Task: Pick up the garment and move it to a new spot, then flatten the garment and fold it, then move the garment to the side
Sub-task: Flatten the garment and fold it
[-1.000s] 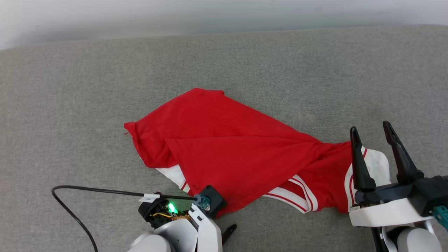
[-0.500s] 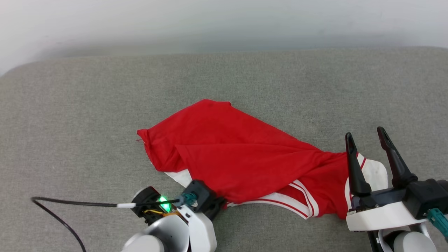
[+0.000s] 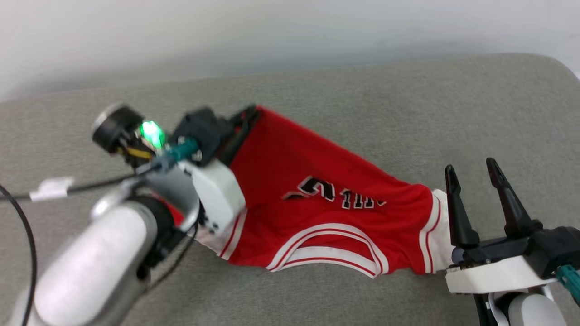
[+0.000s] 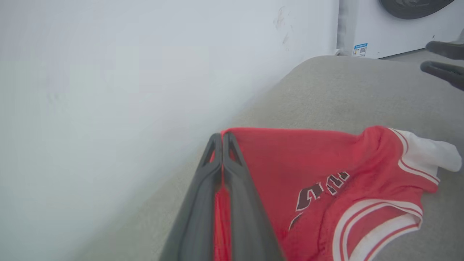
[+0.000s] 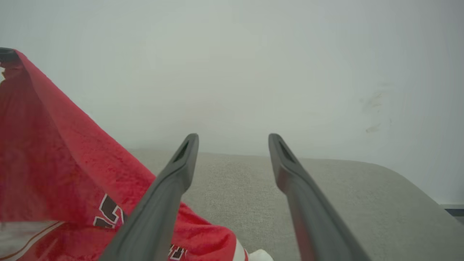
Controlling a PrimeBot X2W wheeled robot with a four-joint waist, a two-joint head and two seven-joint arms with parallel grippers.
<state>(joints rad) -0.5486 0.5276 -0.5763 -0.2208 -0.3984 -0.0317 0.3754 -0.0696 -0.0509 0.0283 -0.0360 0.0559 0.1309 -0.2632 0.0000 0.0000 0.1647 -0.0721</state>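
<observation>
The left gripper [image 3: 249,112] is clamped shut on a hem edge of the bright red short-sleeved T-shirt [image 3: 294,158], and the left wrist view shows a strip of red cloth pinched between its two dark fingers [image 4: 232,188]. That pinched edge is raised above the grey woven upholstered surface [image 3: 408,99], toward its far edge and left of the middle. From there the cloth slopes down to the near right, where the rest of the shirt lies on the surface. Black white-outlined lettering [image 3: 335,197] faces up across the front, and a curved opening with red-and-white striped trim sits on the side nearest the robot. One white sleeve [image 4: 431,154] rests on the surface at the shirt's right end, just beside the right gripper [image 3: 471,166]. That gripper stands with its fingers spread wide and nothing between them, above the near right part of the surface. I cannot tell whether its left finger touches the sleeve. A pale wall [image 3: 290,27] rises behind the far edge, and a black cable [image 3: 28,253] loops along the left arm.
</observation>
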